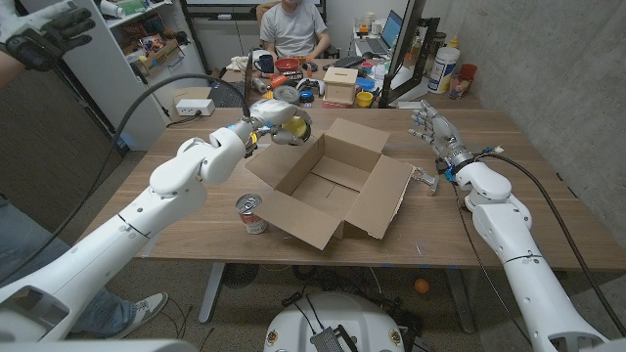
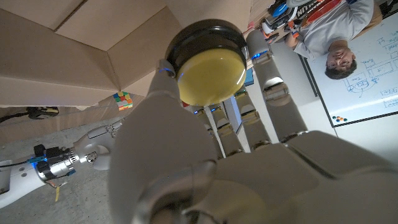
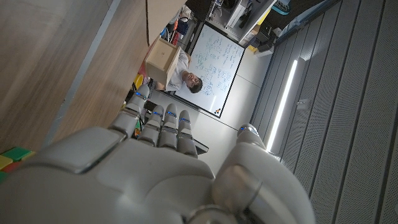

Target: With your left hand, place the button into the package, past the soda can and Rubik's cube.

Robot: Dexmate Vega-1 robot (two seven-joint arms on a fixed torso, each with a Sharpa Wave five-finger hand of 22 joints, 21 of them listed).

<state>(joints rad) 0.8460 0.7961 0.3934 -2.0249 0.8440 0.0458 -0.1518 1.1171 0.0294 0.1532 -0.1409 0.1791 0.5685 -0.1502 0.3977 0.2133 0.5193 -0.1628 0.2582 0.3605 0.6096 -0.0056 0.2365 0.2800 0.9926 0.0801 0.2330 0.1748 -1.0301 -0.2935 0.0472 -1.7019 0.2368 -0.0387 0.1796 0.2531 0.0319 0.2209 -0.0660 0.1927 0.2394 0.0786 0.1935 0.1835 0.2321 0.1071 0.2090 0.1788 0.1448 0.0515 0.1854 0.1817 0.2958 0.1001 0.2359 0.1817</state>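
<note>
My left hand (image 1: 266,127) holds a round yellow button with a black rim (image 1: 293,127) above the far left corner of the open cardboard package (image 1: 333,186). In the left wrist view the button (image 2: 208,68) is pinched at the fingertips of that hand (image 2: 249,162), just beside the box flaps (image 2: 74,56). A soda can (image 1: 251,213) stands by the package's near left flap. The Rubik's cube (image 2: 124,99) lies past the box towards my right arm, and shows again (image 3: 9,158) beside my right hand (image 3: 161,168). My right hand (image 1: 432,127) is raised over the table's right side, fingers apart and holding nothing.
A person (image 1: 291,24) sits behind the table at a cluttered desk with a small box (image 1: 340,86) and cups. Another person's gloved hand (image 1: 44,34) shows at the top left. A black cable (image 1: 176,83) arcs over the left arm.
</note>
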